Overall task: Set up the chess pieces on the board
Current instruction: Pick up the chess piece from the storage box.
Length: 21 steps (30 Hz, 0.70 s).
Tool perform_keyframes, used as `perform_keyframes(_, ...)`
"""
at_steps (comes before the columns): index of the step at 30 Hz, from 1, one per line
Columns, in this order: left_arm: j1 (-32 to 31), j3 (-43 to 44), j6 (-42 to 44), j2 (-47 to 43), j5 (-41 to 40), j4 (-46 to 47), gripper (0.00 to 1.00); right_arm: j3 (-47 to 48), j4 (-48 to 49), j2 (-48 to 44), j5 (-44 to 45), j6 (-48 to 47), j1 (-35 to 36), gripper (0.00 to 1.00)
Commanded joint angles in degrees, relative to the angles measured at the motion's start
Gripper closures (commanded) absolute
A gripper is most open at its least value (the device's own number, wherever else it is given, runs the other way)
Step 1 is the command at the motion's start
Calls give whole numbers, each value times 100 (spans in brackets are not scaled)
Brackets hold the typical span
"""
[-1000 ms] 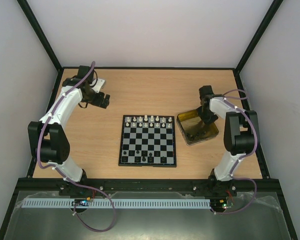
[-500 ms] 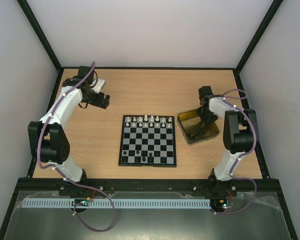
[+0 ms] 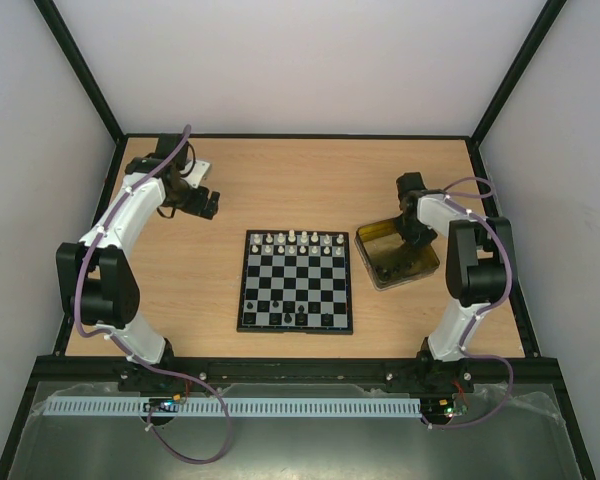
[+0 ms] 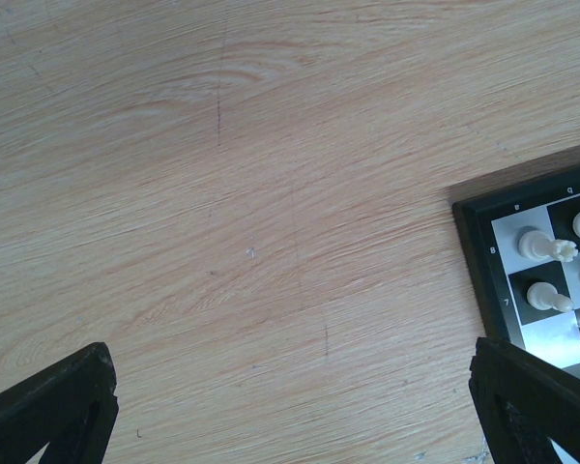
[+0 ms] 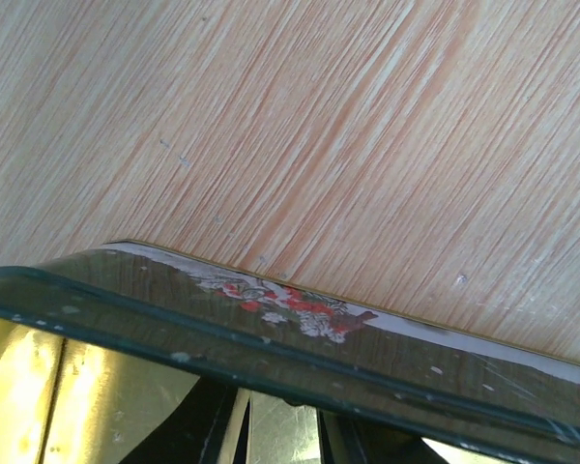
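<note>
First, board point(image 3: 295, 281): lay flat at the middle of the counter point(image 3: 280, 170), somewhat closer to the near edge than to the far one.
White chess pieces point(image 3: 293, 240): stood in two rows along the board's far edge. The left wrist view caught a few of them on the far-left corner squares point(image 4: 536, 244).
Black pieces point(image 3: 299, 318): only a few, spaced over the two rows nearest the board's near edge.
Tray point(image 3: 376, 232): gold and shiny, toward the counter's right edge, just beside the board's far-right corner and not touching it. Dark specks inside it were possibly more pieces, too small to tell.
Left gripper point(image 3: 204, 201): sat over the counter's far-left part, apart from the board's far-left corner. Its fingers point(image 4: 58, 406) were spread wide with only wood grain between them.
Right gripper point(image 3: 412, 243): reached down into the far side of the tray. Its dark fingers point(image 5: 211, 425) showed a narrow gap in the wrist view, but the tray's rim hid the tips. I could not tell whether they gripped a piece.
</note>
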Motion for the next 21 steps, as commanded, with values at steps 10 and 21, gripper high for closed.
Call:
perform_keyframes(10, -19, 60, 75, -134, -73, -125, 1, -121, 117, 214, 271, -103, 5, 94)
perform_keyframes(21, -15, 94, 38, -94, -41, -73, 1, 10, -32, 18, 235, -210, 6, 98)
